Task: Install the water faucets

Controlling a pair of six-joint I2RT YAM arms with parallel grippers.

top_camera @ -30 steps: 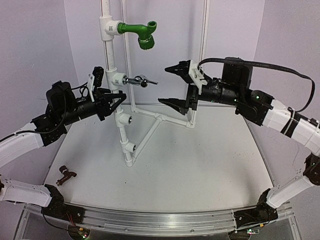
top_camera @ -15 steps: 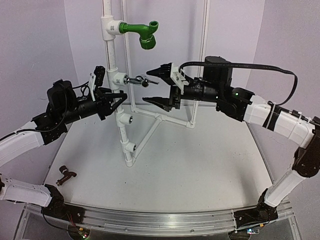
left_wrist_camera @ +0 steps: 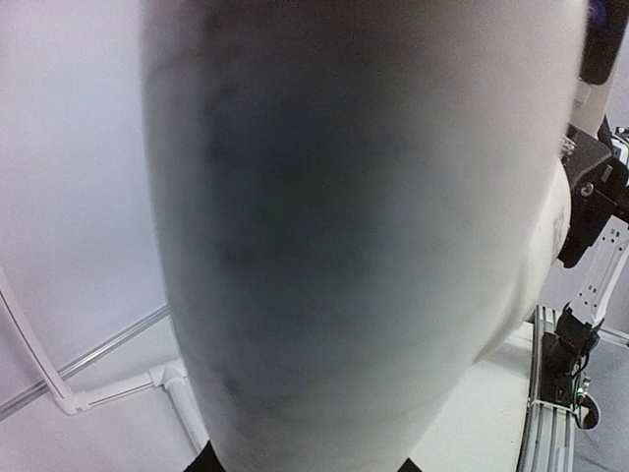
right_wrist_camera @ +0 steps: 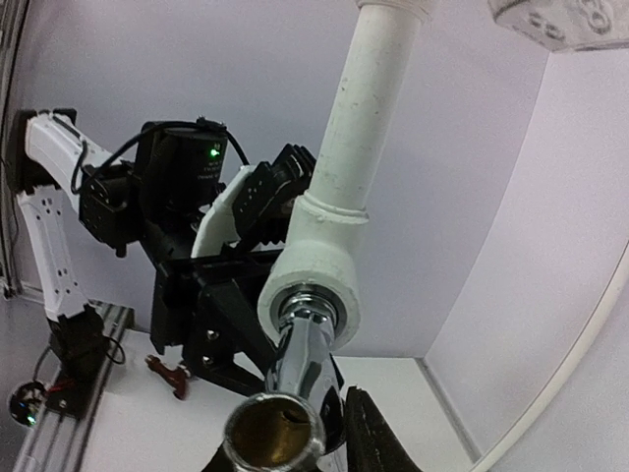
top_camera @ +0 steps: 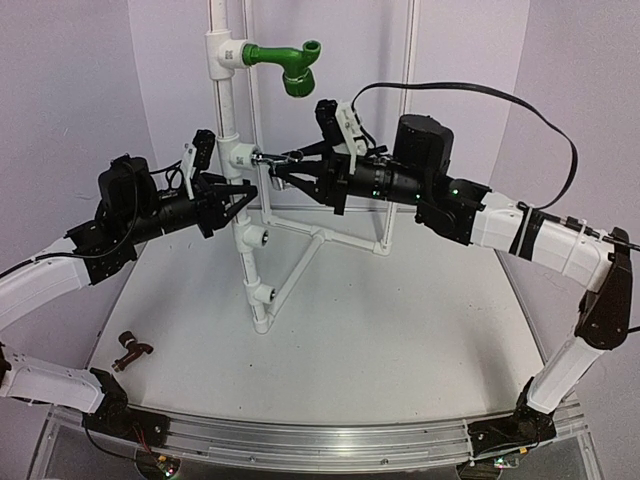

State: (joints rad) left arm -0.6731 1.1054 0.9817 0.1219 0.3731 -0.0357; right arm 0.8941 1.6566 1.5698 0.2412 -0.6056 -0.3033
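The chrome faucet (top_camera: 275, 157) sticks out sideways from a white tee (top_camera: 238, 155) on the upright pipe (top_camera: 228, 105). My right gripper (top_camera: 287, 166) is shut on it. In the right wrist view the chrome faucet (right_wrist_camera: 300, 379) sits in the tee's socket (right_wrist_camera: 316, 283), with one dark finger (right_wrist_camera: 375, 441) pressed on its side. My left gripper (top_camera: 238, 195) is shut on the upright pipe just below that tee, and the pipe (left_wrist_camera: 344, 246) fills the left wrist view. The dark reddish-brown faucet (top_camera: 130, 350) lies on the table at the near left and also shows small in the right wrist view (right_wrist_camera: 169, 372).
A green faucet hangs from the top tee (top_camera: 222, 52). Two more tees (top_camera: 250, 238) (top_camera: 262, 295) sit lower on the stand, whose white base pipes (top_camera: 330, 238) run back right. A black cable (top_camera: 500, 100) loops over the right arm.
My right arm has swung left to the chrome faucet and its wide-open jaws have closed on it. The left arm has stayed on the pipe.
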